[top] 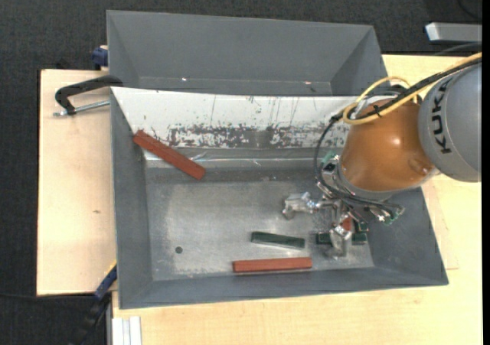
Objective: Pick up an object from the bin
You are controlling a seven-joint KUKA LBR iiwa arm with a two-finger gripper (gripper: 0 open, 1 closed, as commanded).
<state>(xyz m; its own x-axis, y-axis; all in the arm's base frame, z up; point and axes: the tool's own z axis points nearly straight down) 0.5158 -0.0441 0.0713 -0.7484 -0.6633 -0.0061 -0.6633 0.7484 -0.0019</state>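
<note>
Claw (339, 238) is down low in the right near corner of the bin (214, 213). What sits right under it I can't make out, and whether it's spread or pressed together I can't tell either. Just to its left a green bar (278, 240) lies flat on the floor, with a red stick (272, 265) near it toward the front wall. That bar looks light, stiff and thin, likely to skid on bare metal, so it's best nipped across its narrow width at mid-length.

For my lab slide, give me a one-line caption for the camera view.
Robot hand reaching into the grey bin, close to a dark green bar and a red-brown strip.
</note>
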